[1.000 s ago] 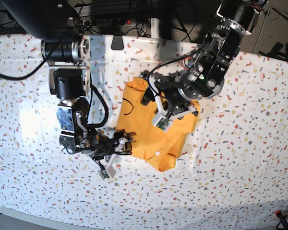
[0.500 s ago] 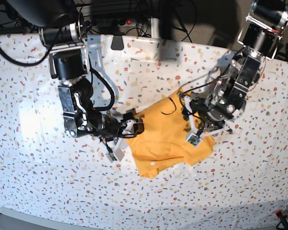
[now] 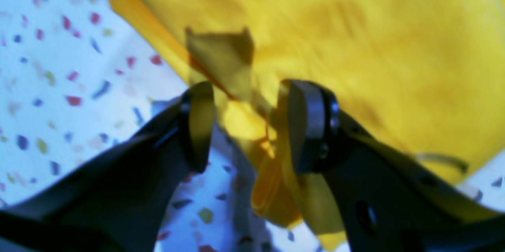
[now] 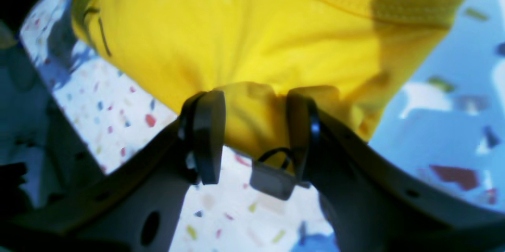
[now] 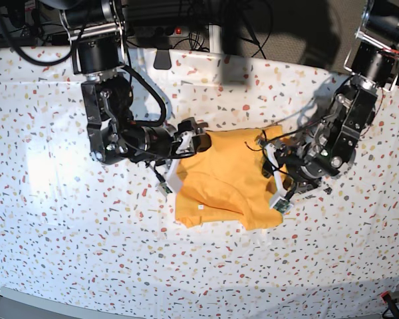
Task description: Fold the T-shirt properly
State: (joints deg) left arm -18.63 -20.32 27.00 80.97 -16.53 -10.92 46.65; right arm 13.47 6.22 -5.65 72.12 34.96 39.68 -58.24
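T-shirt (image 5: 223, 179): orange-yellow, bunched and partly folded, lying mid-surface between the two arms; lower edge hangs in an uneven fold.
Surface (image 5: 66, 246): white cloth with coloured speckles, under everything.
Left end effector (image 3: 246, 126): at the shirt's side on the base view's right (image 5: 279, 174) — fingers parted, a crumpled fold of yellow cloth lying between them against the right-hand finger (image 3: 305, 126); not clenched, as far as the wrist view shows.
Right end effector (image 4: 252, 137): at the shirt's opposite edge (image 5: 194, 136) — fabric lies between its parted fingers, not gripped.
Black line marks (image 4: 103, 35): thin, near the shirt's far edge in the right wrist view.
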